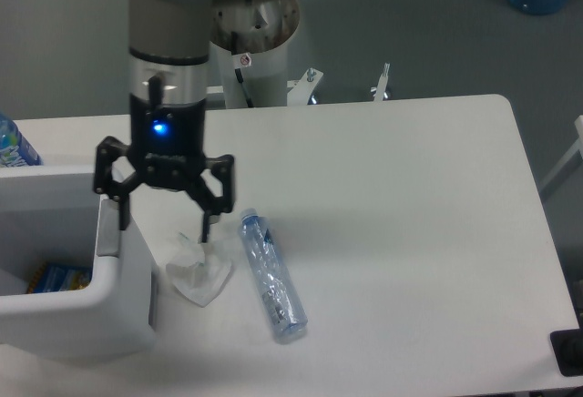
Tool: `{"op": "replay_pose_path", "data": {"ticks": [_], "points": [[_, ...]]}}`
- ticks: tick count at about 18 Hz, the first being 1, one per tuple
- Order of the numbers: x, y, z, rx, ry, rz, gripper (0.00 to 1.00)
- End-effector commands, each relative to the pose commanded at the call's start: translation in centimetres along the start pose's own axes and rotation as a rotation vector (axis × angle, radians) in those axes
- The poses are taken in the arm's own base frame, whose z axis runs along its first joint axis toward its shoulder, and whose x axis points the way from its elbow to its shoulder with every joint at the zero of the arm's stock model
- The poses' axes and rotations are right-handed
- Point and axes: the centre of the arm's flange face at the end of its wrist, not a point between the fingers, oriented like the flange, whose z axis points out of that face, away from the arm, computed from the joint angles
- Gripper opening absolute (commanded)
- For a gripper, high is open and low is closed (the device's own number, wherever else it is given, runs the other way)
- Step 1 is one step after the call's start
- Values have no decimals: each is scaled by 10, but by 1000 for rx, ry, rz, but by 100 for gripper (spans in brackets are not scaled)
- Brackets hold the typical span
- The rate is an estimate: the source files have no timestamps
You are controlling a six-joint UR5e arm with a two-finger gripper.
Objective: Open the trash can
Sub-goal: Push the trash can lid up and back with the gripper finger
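now, at nine o'clock on the white counter (410, 197) sits the large boxy white plastic trash can (82, 310), its inside showing. the black two-finger pincer (162, 219) hangs spread apart over its right rim, a clear plastic bottle (271, 276) lying at five o'clock.

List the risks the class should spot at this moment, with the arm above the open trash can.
1. One finger of the open gripper hangs at the grey tab on the trash can rim; a sideways move may snag it.
2. The other finger hangs above the crumpled wrapper and near the bottle; lowering could knock them.
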Motion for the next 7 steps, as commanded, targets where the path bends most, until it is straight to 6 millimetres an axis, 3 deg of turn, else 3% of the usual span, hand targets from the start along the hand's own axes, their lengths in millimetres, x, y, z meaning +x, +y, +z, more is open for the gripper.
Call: {"op": "replay_pose_path", "data": {"ticks": [3,7], "points": [[-29,17,5,-126,-79,73,100],[-46,26,6,-186,-115,134,100]]}}
